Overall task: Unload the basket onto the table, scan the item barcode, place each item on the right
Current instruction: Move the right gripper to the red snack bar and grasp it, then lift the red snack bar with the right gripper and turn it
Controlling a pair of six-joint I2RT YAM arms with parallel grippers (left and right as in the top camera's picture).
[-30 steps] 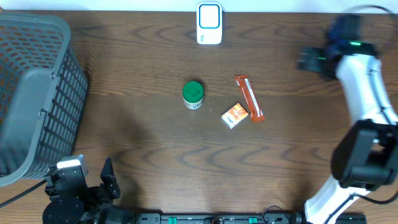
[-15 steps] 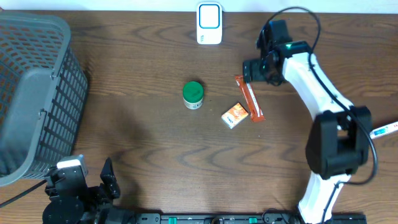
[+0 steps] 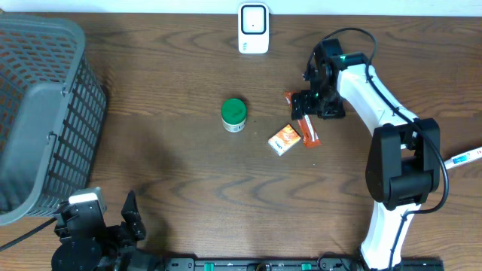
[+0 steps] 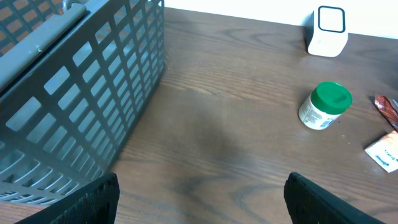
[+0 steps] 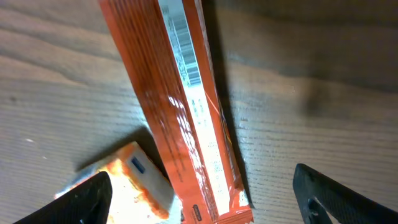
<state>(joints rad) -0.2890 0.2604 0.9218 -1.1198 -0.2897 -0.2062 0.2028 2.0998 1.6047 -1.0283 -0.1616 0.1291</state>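
An orange-red snack bar (image 3: 306, 128) lies on the wooden table, its barcode (image 5: 187, 51) facing up. Beside it is a small orange-and-white box (image 3: 285, 139), with a green-lidded jar (image 3: 234, 114) further left. The white scanner (image 3: 254, 28) stands at the table's far edge. My right gripper (image 3: 309, 105) hovers open just above the bar (image 5: 180, 124), one finger on each side of it, holding nothing. The box (image 5: 127, 180) sits next to its left finger (image 5: 81, 199). My left gripper (image 4: 199, 199) rests open at the near left, far from the items.
A large grey mesh basket (image 3: 41, 113) fills the left side of the table, close to the left gripper and seen as a wall (image 4: 81, 93) in the left wrist view. The right arm (image 3: 376, 90) arches over the right side.
The right arm has swung in from the far right and come down over the snack bar. The left arm and all items have stayed put.
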